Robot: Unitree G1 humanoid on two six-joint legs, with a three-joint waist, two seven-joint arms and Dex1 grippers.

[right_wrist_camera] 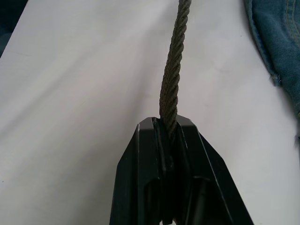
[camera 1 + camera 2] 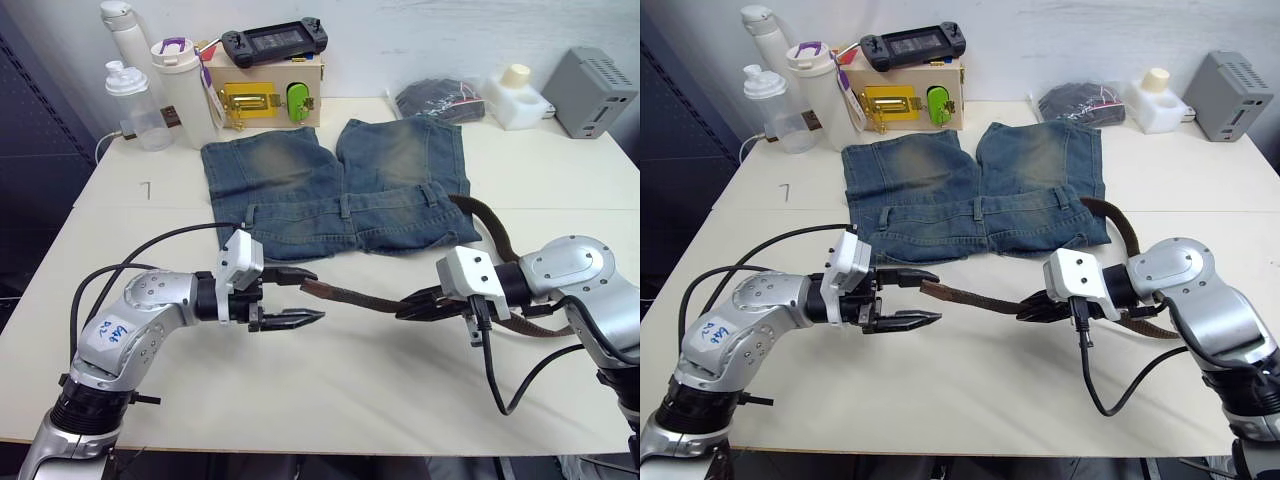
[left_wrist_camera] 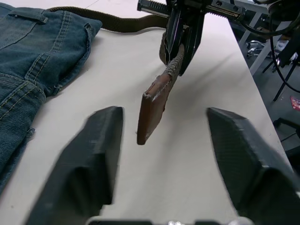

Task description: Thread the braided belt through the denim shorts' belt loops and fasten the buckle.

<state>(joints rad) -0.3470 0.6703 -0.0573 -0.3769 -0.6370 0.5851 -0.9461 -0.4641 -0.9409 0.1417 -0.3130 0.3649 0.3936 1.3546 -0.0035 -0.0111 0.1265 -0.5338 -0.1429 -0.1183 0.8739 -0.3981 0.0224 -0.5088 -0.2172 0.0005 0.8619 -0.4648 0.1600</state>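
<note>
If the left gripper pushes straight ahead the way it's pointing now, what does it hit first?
Most likely the braided belt's leather tip, which hangs between the open left gripper fingers just ahead of them. Behind it is the right gripper, shut on the braided belt. Depth is unclear.

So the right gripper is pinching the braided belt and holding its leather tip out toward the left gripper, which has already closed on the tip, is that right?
Not quite. The left gripper is open: the left wrist view shows its fingers spread either side of the leather tip, not touching it. The right gripper is indeed pinching the braided belt.
</note>
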